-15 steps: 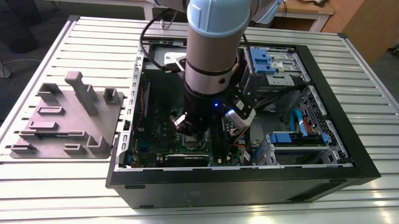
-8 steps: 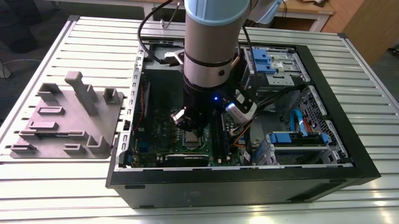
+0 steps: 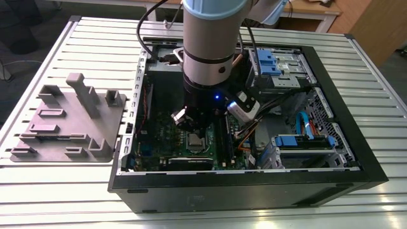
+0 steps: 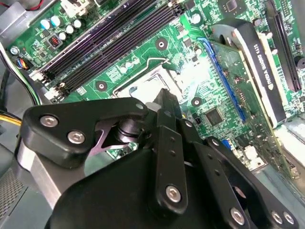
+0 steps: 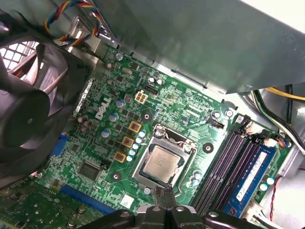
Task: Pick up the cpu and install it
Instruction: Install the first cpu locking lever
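- We see the cpu (image 5: pixel 162 163), a thin square chip with a matte silver-grey lid, lying flat inside the dark metal-framed socket (image 5: pixel 164 143) of the green board (image 5: pixel 109 143); it sits level, framed on all sides
- The pincer (image 5: pixel 166 193), black and bolted with round screw heads, hangs just above the socket's edge; its two fingertips (image 5: pixel 163 192) meet with nothing between them, so it is closed and empty
- Long black memory slots (image 5: pixel 228 162) run beside the socket; a round black fan (image 5: pixel 24 114) stands near
- In the exterior view the arm (image 3: pixel 207 57) reaches down into the open black case (image 3: pixel 356 157) on the ribbed metal table (image 3: pixel 64 200); a grey moulded tray (image 3: pixel 70 119) lies at the exterior view's left
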Robot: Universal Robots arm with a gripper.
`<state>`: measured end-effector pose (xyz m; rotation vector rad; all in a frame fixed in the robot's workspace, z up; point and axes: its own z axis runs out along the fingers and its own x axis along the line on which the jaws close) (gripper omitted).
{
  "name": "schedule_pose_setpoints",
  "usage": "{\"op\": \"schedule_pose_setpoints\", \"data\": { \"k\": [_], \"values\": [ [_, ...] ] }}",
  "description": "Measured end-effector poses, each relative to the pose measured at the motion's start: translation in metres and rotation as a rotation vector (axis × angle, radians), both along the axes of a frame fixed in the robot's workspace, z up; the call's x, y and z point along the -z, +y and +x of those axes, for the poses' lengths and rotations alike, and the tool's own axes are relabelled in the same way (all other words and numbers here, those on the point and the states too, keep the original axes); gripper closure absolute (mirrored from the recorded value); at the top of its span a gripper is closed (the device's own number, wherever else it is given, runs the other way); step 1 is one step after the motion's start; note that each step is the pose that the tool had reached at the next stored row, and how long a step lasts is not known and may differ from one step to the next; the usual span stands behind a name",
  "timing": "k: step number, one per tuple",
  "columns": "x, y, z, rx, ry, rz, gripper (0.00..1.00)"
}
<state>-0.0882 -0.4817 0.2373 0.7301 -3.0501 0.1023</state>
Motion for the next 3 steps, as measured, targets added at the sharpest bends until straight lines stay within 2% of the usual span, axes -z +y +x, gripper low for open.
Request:
{"op": "schedule_pose_setpoints", "data": {
  "k": [3],
  "values": [
    [0.0, 0.0, 0.0, 0.0, -0.0002, 0.0, 0.9]
  ]
}}
